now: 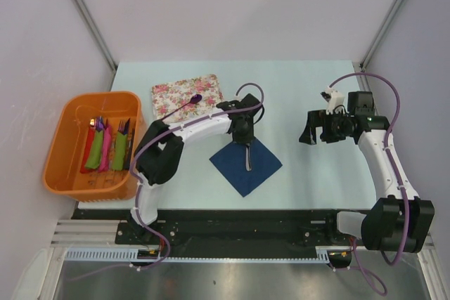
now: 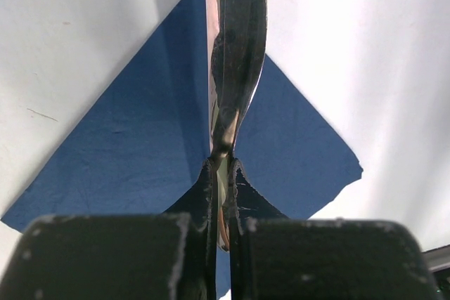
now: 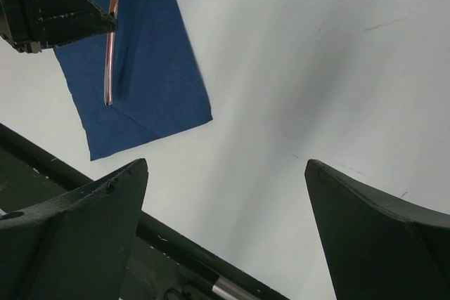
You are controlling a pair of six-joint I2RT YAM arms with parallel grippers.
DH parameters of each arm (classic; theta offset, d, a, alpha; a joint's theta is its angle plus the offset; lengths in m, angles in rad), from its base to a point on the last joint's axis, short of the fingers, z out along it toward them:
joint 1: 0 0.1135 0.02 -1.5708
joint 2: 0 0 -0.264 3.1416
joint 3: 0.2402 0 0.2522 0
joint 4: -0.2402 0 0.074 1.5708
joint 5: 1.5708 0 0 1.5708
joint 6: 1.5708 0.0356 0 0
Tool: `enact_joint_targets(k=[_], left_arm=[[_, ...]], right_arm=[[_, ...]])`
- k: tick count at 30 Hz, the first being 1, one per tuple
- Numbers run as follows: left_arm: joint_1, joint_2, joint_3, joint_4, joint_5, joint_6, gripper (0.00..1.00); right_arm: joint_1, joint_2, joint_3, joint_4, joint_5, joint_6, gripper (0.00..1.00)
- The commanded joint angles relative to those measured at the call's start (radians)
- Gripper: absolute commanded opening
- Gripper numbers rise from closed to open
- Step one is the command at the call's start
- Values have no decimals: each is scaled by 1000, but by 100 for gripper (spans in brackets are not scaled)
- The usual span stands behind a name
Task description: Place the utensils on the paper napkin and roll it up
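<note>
Could send the grey-silver utensil (image 2: 238, 47) skidding off the paper napkin (image 2: 133, 145), or tug the thin sheet askew, by letting go too high or dragging the tip. Gripping one end of it hard between the left fingers (image 2: 213, 177), pitched downward directly above the spread napkin. Holding the right fingers (image 1: 308, 131) spread wide and empty, well to the right, above the worktop (image 1: 302, 82).

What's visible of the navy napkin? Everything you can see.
The paper napkin is a thin, matte navy square, lying flat and unrolled on the pale table. It is turned like a diamond, with one corner toward the near edge. Faint crease lines cross it. The left gripper, shut on a silver utensil, holds it over the napkin's middle. I cannot tell whether the tip touches the sheet.
</note>
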Motion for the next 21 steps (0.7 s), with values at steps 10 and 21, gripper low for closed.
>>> enact_joint_targets(k=[10, 21], left_arm=[[-14, 43, 48, 0, 27, -43, 0], [-14, 84, 79, -6, 31, -46, 0]], right_arm=[[-14, -26, 2, 26, -27, 12, 100], [-18, -26, -6, 27, -30, 10, 100]])
